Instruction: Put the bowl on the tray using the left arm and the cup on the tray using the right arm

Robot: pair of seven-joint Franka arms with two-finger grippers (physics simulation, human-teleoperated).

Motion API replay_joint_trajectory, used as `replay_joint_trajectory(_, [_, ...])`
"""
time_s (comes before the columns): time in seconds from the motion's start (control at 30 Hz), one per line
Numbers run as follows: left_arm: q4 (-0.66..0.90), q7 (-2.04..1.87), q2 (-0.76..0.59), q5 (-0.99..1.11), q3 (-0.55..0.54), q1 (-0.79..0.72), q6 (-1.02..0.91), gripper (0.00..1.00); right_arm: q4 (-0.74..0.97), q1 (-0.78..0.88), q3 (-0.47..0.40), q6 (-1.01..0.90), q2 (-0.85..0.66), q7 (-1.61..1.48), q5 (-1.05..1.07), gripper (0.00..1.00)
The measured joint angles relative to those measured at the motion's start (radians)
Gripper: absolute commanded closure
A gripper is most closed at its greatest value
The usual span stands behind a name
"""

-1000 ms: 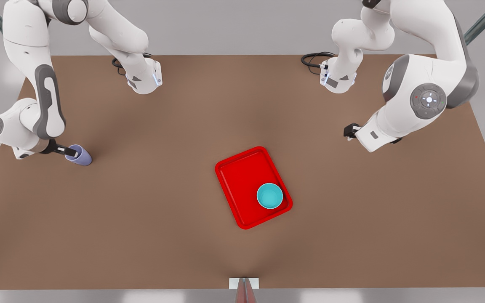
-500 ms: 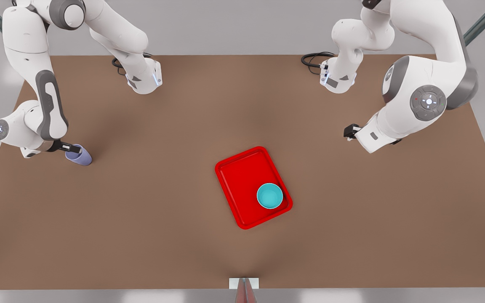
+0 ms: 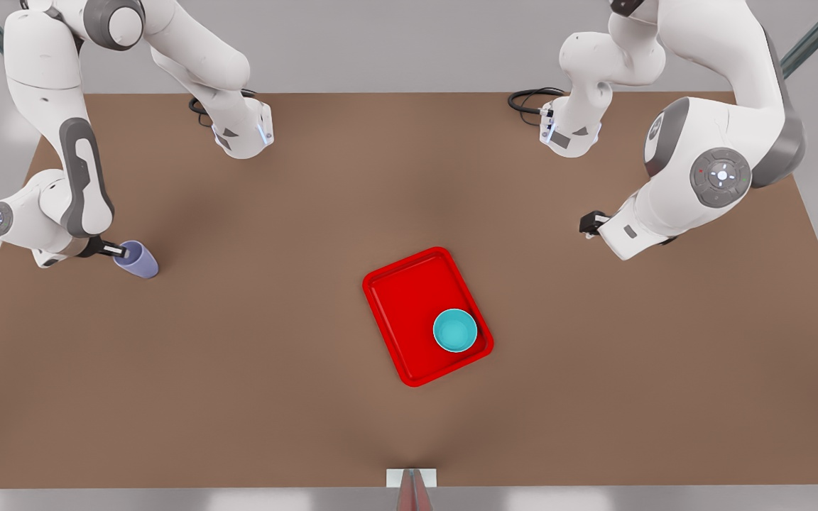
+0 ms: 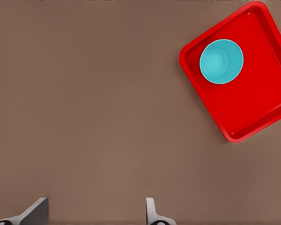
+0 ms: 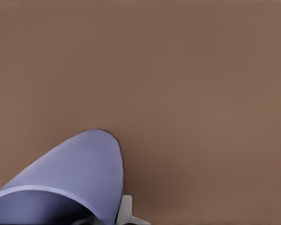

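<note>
The right gripper (image 3: pixel 119 250) grips the cup (image 3: pixel 136 260) at nine o'clock. The left gripper (image 3: pixel 589 224) waits, fingers apart. The bowl (image 3: pixel 455 330) sits on the tray (image 3: pixel 398 298).

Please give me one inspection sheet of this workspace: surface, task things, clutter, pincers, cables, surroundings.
Surface: plain brown table.
Task things: small teal round bowl sits inside the flat red rectangular tray; lavender tapered cup far off, at the front view's left.
Clutter: nothing seen.
Pincers: right pincer shut on the cup's rim; left pincer open, waiting at the front view's right.
Cables: black loops beside both arm bases.
Surroundings: grey floor, metal struts.
</note>
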Motion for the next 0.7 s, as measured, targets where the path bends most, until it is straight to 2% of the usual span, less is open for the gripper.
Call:
replay_joint_trajectory(0.17, [0.003, -0.007, 0.009, 0.000, 0.001, -0.002, 0.000, 0.00, 0.019, 0.019, 0.012, -0.063, -0.030, 0.020, 0.005, 0.79])
replay_joint_trajectory(0.3, [0.029, 0.002, 0.031, -0.027, 0.011, 0.001, -0.043, 0.00, 0.056, 0.109, 0.023, -0.170, -0.068, 0.144, 0.007, 0.79])
replay_joint_trajectory(0.5, [0.048, -0.011, 0.123, -0.068, 0.066, 0.011, 0.151, 0.00, 0.118, 0.111, 0.162, -0.239, -0.075, 0.230, 0.034, 0.79])
replay_joint_trajectory(0.57, [0.076, -0.002, 0.161, -0.050, 0.066, 0.009, 0.146, 0.00, 0.137, 0.111, 0.214, -0.276, -0.075, 0.295, 0.073, 0.79])
replay_joint_trajectory(0.7, [0.087, -0.011, 0.140, -0.003, 0.059, -0.001, 0.141, 0.00, 0.171, 0.115, 0.364, -0.291, -0.071, 0.493, 0.073, 0.79])
